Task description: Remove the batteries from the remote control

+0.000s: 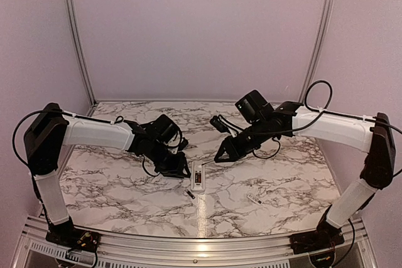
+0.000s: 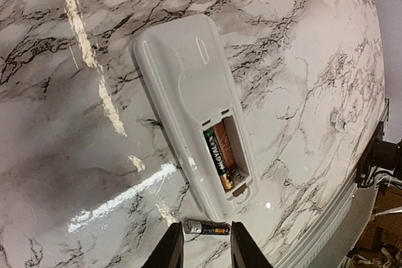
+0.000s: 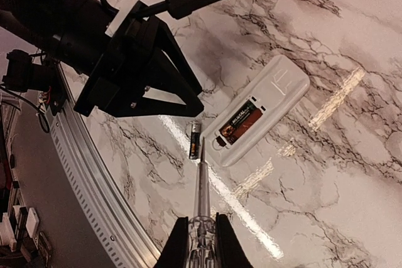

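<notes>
The remote control [image 2: 188, 92] lies back-up at the middle of the tabletop [image 2: 301, 61], its compartment uncovered; one battery [image 2: 220, 158] sits in the recess; a loose battery [image 2: 207, 228] lies on the marble just off the remote's end, at the bottom of the left wrist view, between the spread fingers of the left gripper [image 2: 207, 246]; the right gripper [image 3: 200, 233] is clamped on a thin grey rod [image 3: 201, 186], whose tip is in the air, away from that loose battery; a small white chip [image 1: 253, 199] lies apart, lower right of centre in the top view.
</notes>
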Controlling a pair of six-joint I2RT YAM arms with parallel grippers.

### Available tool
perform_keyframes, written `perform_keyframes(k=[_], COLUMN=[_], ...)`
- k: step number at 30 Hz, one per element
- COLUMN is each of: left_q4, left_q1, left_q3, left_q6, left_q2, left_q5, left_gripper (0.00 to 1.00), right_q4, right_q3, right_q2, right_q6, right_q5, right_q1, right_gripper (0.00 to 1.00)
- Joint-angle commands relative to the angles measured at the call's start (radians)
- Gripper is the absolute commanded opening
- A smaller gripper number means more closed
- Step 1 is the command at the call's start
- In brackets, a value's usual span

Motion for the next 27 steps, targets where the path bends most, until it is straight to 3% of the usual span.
perform_keyframes(k=[1, 17, 27], left_q4=[-0.030, -0.075, -0.092], left_q1=[0.005, 0.005, 0.005], left_q3=[0.069, 0.138, 0.159], left_q6=[0.022, 0.055, 0.075], left_q2=[0.031, 0.122, 0.152], left_q5=[-0.019, -0.026, -0.020], left_gripper=[0.26, 0.20, 0.10], right_q4=[0.002, 0.014, 0.049], right_q3=[0.022, 0.048, 0.056], right_q2=[0.051, 0.175, 0.227], right_q6=[0.012, 0.047, 0.056], right_q5=[0.019, -0.003, -0.016], right_q1=[0.014, 0.020, 0.020], right_gripper=[0.00, 0.00, 0.00])
